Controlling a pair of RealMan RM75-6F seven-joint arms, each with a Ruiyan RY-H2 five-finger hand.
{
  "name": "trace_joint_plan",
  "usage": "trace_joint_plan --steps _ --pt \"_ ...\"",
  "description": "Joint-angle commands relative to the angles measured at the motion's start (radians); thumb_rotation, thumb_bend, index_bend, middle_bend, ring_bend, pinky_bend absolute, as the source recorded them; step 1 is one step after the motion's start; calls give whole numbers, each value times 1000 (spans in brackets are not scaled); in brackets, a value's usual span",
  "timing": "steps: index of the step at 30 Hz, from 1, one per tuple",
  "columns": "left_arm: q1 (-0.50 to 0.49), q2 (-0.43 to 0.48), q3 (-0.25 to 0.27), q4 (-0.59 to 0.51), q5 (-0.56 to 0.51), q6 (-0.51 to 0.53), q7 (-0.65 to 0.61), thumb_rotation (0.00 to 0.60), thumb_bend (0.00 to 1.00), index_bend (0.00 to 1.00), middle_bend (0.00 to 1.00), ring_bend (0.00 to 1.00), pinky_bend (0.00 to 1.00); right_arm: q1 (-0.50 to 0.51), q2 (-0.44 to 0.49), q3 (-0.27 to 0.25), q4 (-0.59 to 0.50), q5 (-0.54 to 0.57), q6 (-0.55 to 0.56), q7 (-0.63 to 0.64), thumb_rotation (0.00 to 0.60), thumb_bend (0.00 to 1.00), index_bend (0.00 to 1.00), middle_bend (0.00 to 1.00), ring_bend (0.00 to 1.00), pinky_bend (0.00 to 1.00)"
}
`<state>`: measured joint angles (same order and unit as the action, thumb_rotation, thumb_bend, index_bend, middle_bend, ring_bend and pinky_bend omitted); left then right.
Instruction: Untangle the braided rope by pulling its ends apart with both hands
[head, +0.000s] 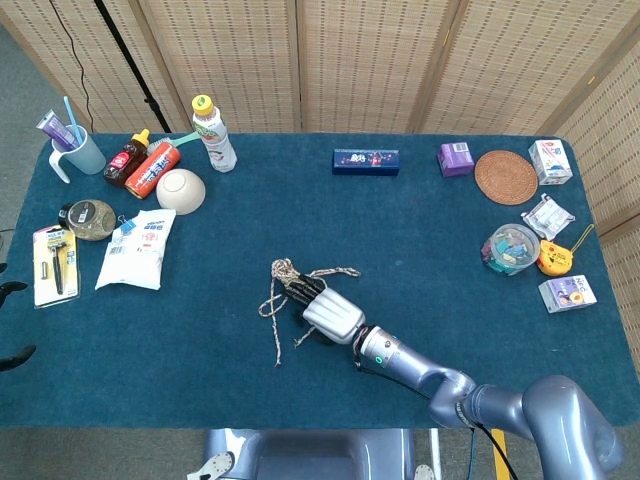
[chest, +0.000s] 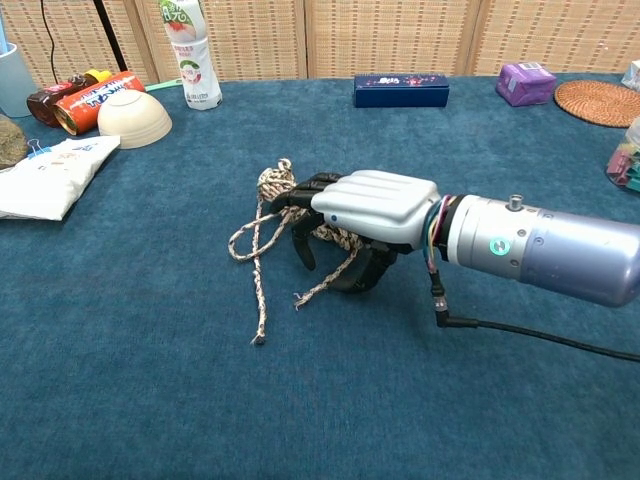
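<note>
We have our right hand (chest: 372, 206) down on the braided rope (chest: 275, 215), which lies tangled near the middle of the blue counter (head: 420, 240), well in front of the dark blue box (head: 366, 161). Our dark fingers (chest: 305, 215) curl down into the tangle and a thick strand runs under the palm, so we are gripping the rope. A knotted clump sits just beyond the fingertips, on the box side, and loose strands trail away from the box toward the counter's near edge. Our left hand shows only its dark fingertips at the far left edge of the head view. Far off to the left of the rope stand the white bowl (head: 180, 189) and the drink bottle (head: 213, 133), with a white pouch (head: 138, 248) near them.
</note>
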<state>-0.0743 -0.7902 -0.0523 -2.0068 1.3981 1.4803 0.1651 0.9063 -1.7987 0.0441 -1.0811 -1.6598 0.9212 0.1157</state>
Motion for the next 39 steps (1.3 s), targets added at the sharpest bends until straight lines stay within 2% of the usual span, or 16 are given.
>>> trace_joint_plan --steps 1,12,18,39 --pt "-1 0 0 1 1 -2 -1 600 70 261 117 7 0 4 2 -1 -1 2 -4 -5 600 346 462 75 0 0" --pt "0 -1 0 6 8 -1 -12 600 70 262 117 5 0 17 2 1 -9 7 2 -38 600 346 469 74 0 0" --pt "4 -1 5 12 7 -1 -20 600 70 261 117 5 0 18 3 5 -10 17 3 -64 600 346 455 40 0 0" --pt "8 -7 6 20 21 2 -37 600 70 261 117 5 0 14 69 47 24 120 -51 -211 600 347 436 0 0 0"
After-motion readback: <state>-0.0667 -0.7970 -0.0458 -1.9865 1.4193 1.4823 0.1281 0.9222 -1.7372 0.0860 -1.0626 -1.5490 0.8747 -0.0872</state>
